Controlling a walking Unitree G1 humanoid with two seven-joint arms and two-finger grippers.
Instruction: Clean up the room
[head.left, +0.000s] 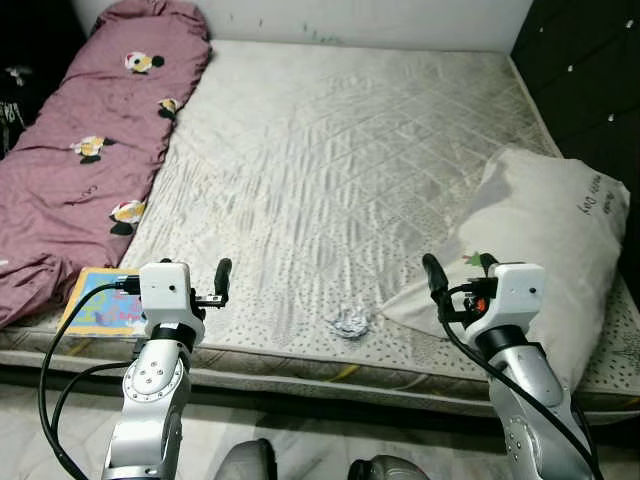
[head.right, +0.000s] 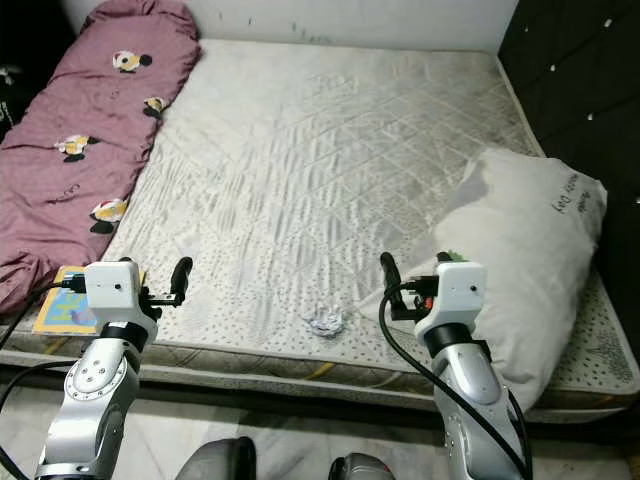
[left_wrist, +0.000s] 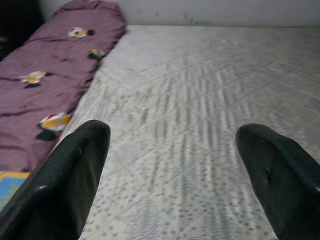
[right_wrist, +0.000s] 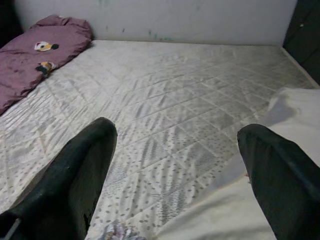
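Both silver arms reach forward, left end effector (head.left: 222, 280) and right end effector (head.left: 436, 282) seemingly spread wide.

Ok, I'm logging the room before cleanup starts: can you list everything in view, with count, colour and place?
Mattress: one, off-white quilted, filling the middle.
Blanket: one, maroon with cartoon prints, along the mattress's left edge.
Pillow: one, cream with small lettering, at the right edge.
Crumpled scrap: one, white, near the front edge, beside the pillow.
Book: one, blue and yellow, front left corner.
Wall panel: dark, far right.
Left gripper: black fingers, open.
Right gripper: black fingers, open.
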